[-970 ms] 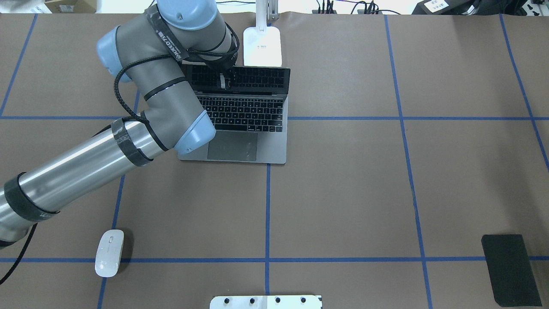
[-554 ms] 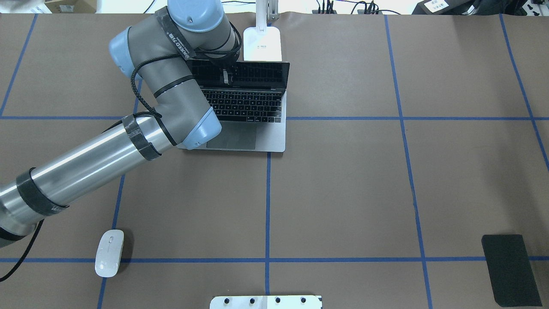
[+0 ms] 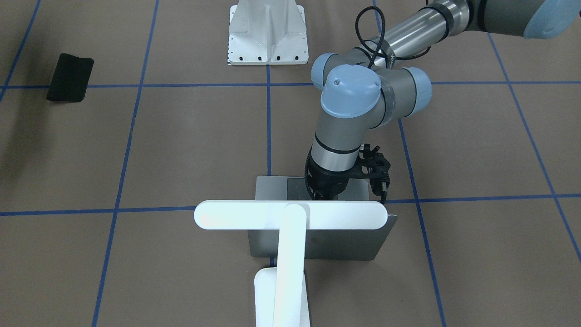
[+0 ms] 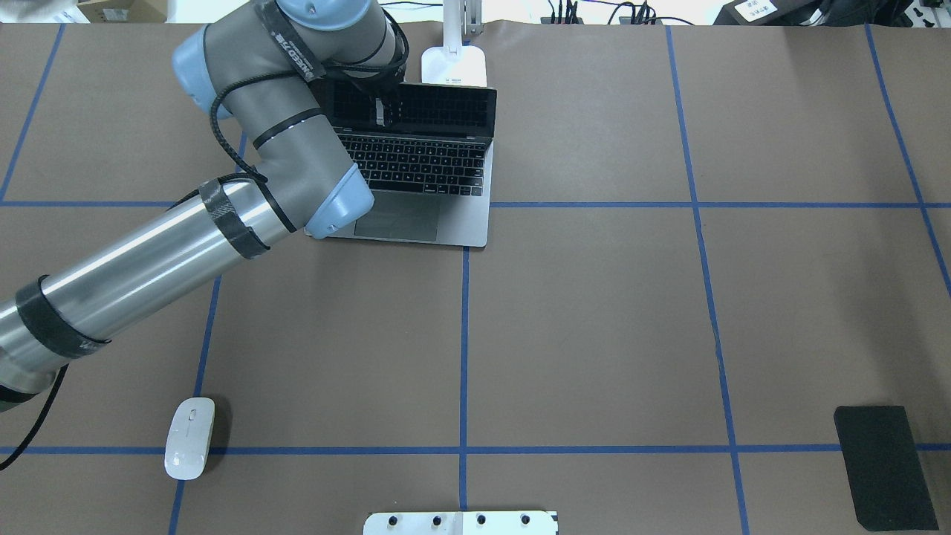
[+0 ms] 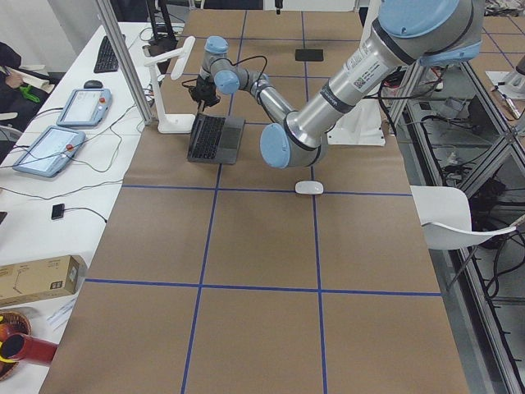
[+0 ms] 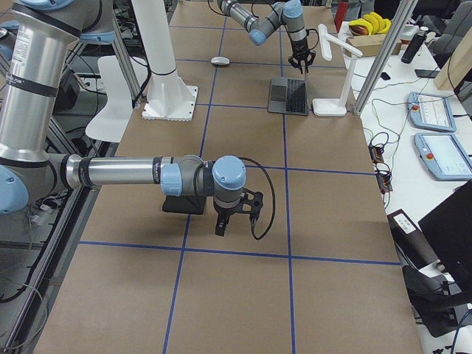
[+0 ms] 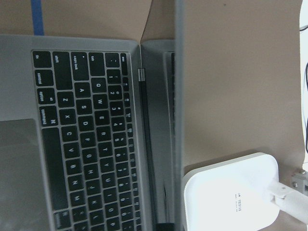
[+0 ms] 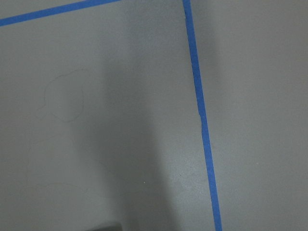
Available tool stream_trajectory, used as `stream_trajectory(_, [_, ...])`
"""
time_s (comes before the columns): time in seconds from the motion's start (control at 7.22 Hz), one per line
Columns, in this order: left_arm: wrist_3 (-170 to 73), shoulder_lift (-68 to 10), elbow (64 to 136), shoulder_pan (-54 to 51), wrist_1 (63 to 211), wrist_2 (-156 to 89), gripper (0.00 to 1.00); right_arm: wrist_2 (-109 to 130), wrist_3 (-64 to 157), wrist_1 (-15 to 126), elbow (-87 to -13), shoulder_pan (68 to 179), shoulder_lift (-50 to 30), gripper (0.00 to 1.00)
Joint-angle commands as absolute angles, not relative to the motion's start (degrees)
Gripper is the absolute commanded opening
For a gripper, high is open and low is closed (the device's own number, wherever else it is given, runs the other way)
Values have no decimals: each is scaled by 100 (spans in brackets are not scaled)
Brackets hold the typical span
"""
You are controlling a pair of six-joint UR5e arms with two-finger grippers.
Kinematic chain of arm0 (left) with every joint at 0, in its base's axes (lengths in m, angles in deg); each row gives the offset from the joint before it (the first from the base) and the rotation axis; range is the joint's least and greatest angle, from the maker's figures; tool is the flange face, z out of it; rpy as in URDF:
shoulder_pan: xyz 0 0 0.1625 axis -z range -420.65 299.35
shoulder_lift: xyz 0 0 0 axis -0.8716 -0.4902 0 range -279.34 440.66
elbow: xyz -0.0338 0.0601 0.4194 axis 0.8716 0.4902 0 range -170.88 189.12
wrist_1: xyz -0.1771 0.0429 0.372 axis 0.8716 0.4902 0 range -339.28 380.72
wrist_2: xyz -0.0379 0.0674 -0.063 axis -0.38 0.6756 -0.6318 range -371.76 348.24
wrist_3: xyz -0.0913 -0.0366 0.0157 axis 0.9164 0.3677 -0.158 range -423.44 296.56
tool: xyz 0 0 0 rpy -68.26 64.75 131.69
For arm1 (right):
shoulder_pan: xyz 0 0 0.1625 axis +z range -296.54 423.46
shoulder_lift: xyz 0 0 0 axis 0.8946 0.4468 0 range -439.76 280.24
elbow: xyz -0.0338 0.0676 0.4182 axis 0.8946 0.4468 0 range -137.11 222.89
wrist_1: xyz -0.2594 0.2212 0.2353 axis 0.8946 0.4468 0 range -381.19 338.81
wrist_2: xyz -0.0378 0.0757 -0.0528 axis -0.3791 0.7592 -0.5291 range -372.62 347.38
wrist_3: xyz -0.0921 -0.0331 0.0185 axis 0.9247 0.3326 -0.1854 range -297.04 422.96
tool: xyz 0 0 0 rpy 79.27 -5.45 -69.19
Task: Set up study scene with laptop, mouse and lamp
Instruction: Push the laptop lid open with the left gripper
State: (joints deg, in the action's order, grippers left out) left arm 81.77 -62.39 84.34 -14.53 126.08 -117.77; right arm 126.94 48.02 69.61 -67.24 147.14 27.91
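The open grey laptop point(image 4: 453, 219) sits at the far middle of the table, its upright lid just in front of the white lamp's base point(image 4: 455, 68). My left gripper point(image 4: 382, 111) is at the lid's top edge and looks shut on it. One finger shows in front of the dark screen. In the front view the lamp head point(image 3: 290, 214) hides those fingers and crosses the laptop lid point(image 3: 327, 245). The left wrist view shows the keyboard point(image 7: 86, 134) and lamp base point(image 7: 231, 197). The white mouse point(image 4: 189, 437) lies alone at near left. My right gripper point(image 6: 220, 227) hangs over bare table; it is wide open.
A flat black mat point(image 4: 884, 464) lies at the near right corner, beside my right arm. A white bolted pedestal point(image 4: 461, 522) stands at the near middle edge. Blue tape lines cross the brown table cover. Cables and devices lie beyond the far edge.
The laptop has slid toward the far edge with my left gripper on its lid, ending close to the lamp base. The mouse and mat have not moved.
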Motion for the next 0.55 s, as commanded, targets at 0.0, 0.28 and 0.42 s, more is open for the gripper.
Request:
stream_trajectory(0.0, [7862, -5676, 9369, -1240, 12444, -12361, 99, 12695, 4794, 6961, -6724, 14714, 2782, 100])
stream_trajectory(0.28, [6731, -4892, 10985, -1178, 11455, -12619, 99, 12704, 4776, 6969, -6715, 14713, 2765, 100])
stream_trajectory(0.42, [6238, -4550, 11593, -1178, 11154, -12637, 99, 12712, 4759, 6961, -6715, 14705, 2739, 100])
